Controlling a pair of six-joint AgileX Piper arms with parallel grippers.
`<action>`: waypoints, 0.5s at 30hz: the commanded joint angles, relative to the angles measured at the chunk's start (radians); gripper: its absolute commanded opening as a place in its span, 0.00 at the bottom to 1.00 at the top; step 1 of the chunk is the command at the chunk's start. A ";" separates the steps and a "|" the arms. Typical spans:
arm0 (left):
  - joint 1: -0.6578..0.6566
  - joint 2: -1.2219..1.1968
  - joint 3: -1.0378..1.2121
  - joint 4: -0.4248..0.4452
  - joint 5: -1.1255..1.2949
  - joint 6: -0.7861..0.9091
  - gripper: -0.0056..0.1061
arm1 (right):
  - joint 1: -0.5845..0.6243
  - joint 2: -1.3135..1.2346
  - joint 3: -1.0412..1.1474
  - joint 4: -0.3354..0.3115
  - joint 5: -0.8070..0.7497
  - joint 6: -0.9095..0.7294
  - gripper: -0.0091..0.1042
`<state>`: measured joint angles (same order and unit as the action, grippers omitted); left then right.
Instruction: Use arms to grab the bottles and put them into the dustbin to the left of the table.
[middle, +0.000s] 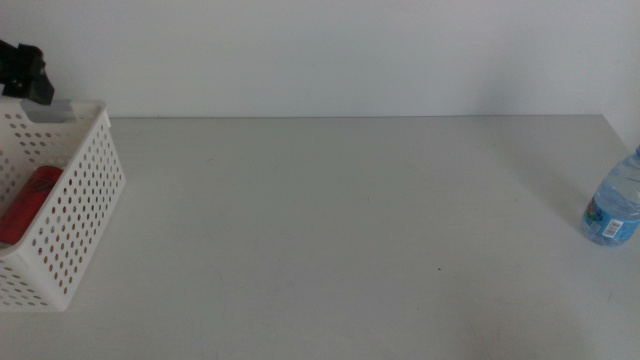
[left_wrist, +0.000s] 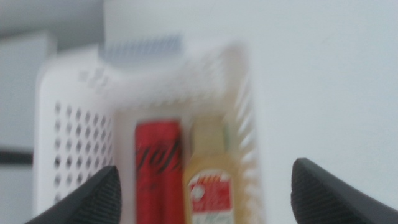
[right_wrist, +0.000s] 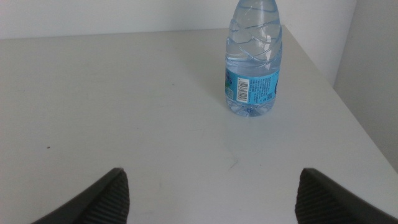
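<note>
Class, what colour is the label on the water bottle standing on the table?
Light blue, on the water bottle; the right wrist view shows it best.

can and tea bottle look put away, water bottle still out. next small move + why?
Probably ease the right gripper forward toward the water bottle. It stands upright near the table's right edge, ahead of the open, empty jaws and untouched. The red can and yellow tea bottle already lie in the dustbin, with the left gripper open above them.

Left claw (left_wrist: 202, 190) and right claw (right_wrist: 211, 196) both gape wide.
</note>
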<state>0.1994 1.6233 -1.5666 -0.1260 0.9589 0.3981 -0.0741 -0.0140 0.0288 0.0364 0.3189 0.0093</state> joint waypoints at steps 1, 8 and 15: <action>-0.001 -0.084 -0.031 -0.122 -0.078 0.065 0.89 | -0.005 -0.021 -0.010 -0.011 -0.074 -0.009 0.75; -0.001 -0.176 -0.031 -0.325 -0.003 0.154 0.87 | -0.005 -0.021 -0.010 -0.011 -0.074 -0.009 0.75; -0.048 -0.260 -0.029 -0.467 0.133 0.298 0.87 | -0.005 -0.021 -0.010 -0.011 -0.074 -0.009 0.75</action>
<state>0.1696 1.4137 -1.5675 -0.5132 1.1005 0.6736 -0.0741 -0.0140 0.0288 0.0364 0.3189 0.0093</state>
